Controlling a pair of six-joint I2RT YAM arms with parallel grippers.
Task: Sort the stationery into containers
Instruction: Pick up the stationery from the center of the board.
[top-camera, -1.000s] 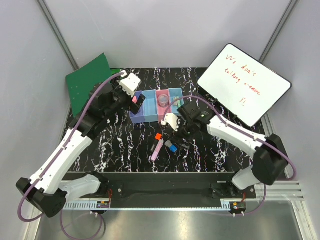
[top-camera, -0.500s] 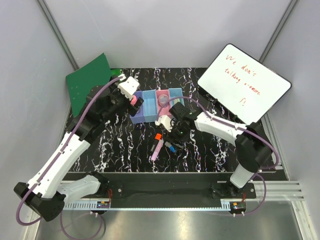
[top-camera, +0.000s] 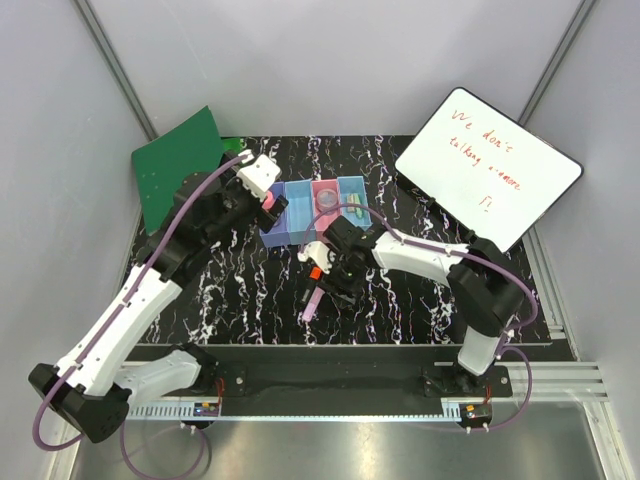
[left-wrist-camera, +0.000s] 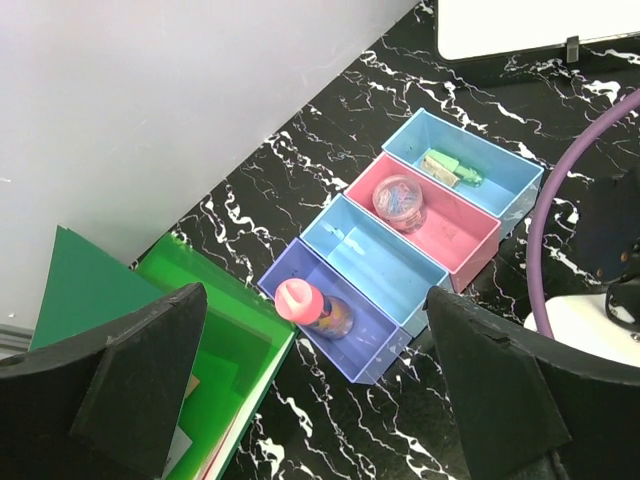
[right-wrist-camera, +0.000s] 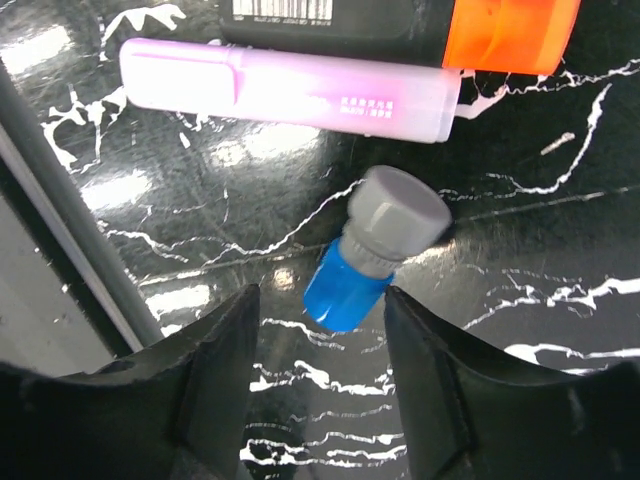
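Observation:
The containers (left-wrist-camera: 352, 372) are four joined bins in a row. The purple-blue one holds a pink-capped item (left-wrist-camera: 300, 301). The pink bin (left-wrist-camera: 470, 232) holds a round clear piece (left-wrist-camera: 398, 197), and the far light-blue bin (left-wrist-camera: 505, 170) holds a green highlighter (left-wrist-camera: 450, 168). My left gripper (left-wrist-camera: 320, 400) hangs open above the purple-blue bin's near end. On the table lie a pink highlighter (right-wrist-camera: 290, 85), an orange-capped black marker (right-wrist-camera: 500, 30) and a small blue piece with a grey cap (right-wrist-camera: 375, 250). My right gripper (right-wrist-camera: 320, 370) is low over it, open, with the blue end just between the fingertips, untouched.
A whiteboard (top-camera: 488, 168) with red writing leans at the back right. A green folder (top-camera: 178, 160) leans at the back left, close beside the purple-blue bin. The pink highlighter (top-camera: 313, 300) lies on the marbled table just left of my right gripper (top-camera: 338, 283).
My right gripper has moved left and down onto the loose items, and its jaws have narrowed. The left arm has barely shifted.

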